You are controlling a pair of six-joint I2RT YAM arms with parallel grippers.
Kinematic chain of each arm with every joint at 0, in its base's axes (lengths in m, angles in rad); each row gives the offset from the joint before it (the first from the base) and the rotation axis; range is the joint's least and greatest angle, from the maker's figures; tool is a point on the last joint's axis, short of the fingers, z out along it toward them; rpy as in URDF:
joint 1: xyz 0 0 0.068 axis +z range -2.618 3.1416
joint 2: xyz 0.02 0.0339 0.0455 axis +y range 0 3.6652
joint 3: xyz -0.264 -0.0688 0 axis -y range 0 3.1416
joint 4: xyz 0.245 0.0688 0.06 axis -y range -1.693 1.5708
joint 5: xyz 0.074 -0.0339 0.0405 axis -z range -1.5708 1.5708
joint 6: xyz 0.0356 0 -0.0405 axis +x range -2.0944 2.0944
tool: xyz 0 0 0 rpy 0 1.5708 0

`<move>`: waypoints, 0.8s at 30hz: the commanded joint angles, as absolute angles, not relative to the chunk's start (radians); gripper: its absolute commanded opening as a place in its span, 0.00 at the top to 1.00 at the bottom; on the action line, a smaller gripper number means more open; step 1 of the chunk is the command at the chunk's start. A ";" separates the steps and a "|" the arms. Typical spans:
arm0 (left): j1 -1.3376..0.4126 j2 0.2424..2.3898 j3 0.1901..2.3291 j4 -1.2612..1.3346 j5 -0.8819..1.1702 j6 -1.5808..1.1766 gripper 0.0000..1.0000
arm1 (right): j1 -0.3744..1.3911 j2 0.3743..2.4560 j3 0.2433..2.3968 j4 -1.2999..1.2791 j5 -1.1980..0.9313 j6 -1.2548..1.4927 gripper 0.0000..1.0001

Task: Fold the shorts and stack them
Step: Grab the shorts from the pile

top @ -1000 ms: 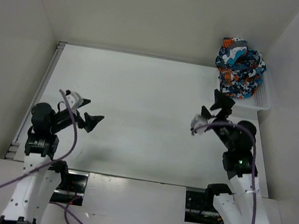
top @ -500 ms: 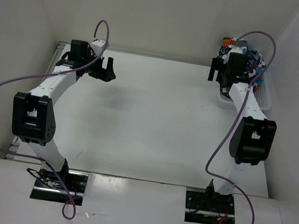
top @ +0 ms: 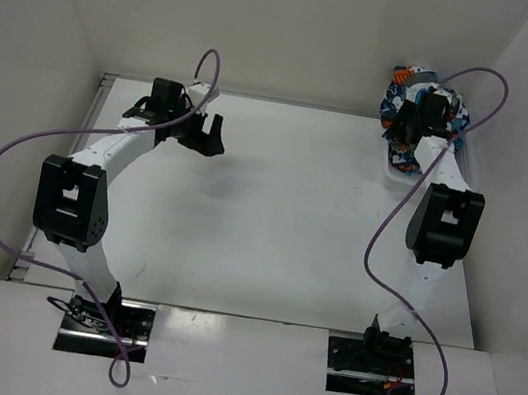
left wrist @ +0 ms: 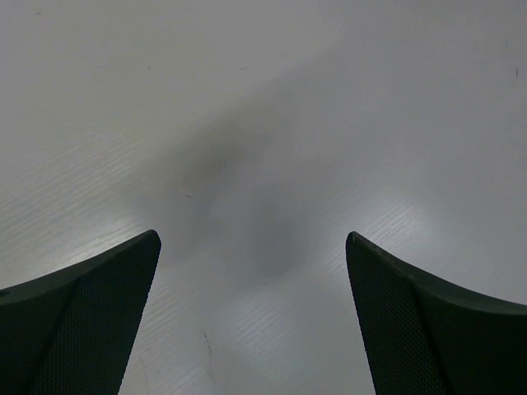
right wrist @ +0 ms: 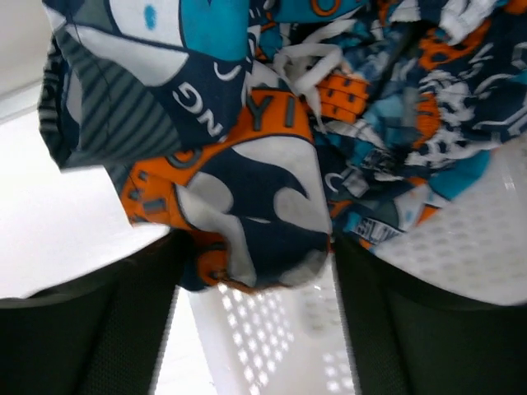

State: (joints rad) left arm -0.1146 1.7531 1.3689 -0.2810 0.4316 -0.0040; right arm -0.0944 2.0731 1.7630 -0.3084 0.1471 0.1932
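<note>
The shorts (right wrist: 247,164) lie bunched in the basket (right wrist: 461,239), with no clear long axis. The right gripper (right wrist: 257,247) is far nearer. Its fingers stand wide apart, a hanging fold just ahead and between them, not yet pinched. The left gripper (left wrist: 254,247), also spread and empty, faces bare table (left wrist: 263,99); the shorts lie well off to its right.

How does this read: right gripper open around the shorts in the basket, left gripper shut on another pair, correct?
No: the left gripper is open and holds nothing, over bare table, as the left wrist view shows. The right gripper is open around the shorts in the basket.
</note>
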 commanded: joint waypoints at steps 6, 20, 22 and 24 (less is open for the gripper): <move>-0.107 1.738 1.368 -0.276 0.413 0.000 0.00 | -0.094 2.132 1.890 -0.285 0.118 0.235 0.96; -0.107 1.531 1.270 -0.207 0.403 0.000 0.00 | 0.086 1.686 1.775 -0.279 0.411 0.207 1.00; -0.107 1.473 1.234 -0.186 0.403 0.000 0.00 | 0.095 1.617 1.798 -0.288 0.443 0.207 1.00; -0.107 1.431 1.207 -0.176 0.403 0.000 0.00 | 0.110 1.568 1.798 -0.236 0.465 0.149 1.00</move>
